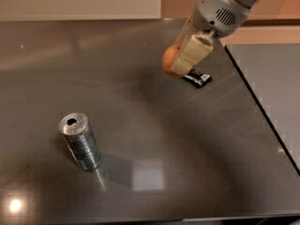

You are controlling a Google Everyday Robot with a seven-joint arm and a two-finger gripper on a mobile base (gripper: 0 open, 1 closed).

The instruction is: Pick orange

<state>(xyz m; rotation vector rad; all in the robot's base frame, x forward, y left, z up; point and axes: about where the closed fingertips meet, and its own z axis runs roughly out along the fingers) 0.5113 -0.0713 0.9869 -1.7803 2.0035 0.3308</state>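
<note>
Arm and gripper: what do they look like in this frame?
The gripper, at upper right above the table, has blocky cream-coloured fingers. Behind it sits a rounded light-grey wrist housing with a small dark slotted vent and a dark hole beside it. No cables or markings show.
</note>
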